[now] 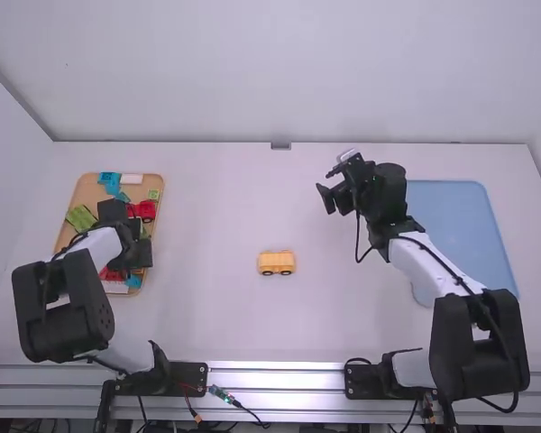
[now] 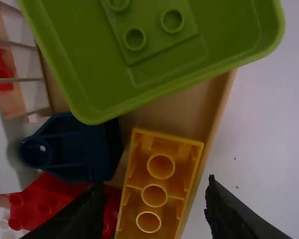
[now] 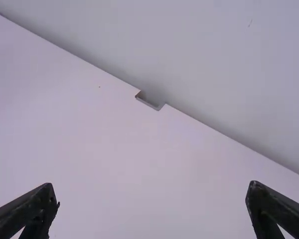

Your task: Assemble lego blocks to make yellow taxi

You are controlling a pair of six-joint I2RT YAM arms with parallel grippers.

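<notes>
Over the tray [image 1: 88, 192], the left arm [image 1: 65, 298] bends down, jaws apart above a yellow block [image 2: 161, 188]; the right arm's [image 1: 444, 278] also gape.

Has the left arm [image 1: 63, 311] bent outward to the left of its base, forearm slanting forward and inward, with the left gripper [image 1: 132, 240] angled downward, fingers spread apart. Bends the right arm [image 1: 478, 343] outward to the right, forearm reaching forward and inward, with the right gripper [image 1: 334, 199] aimed leftward and forward, fingers wide apart. Holds both grippers well apart.
</notes>
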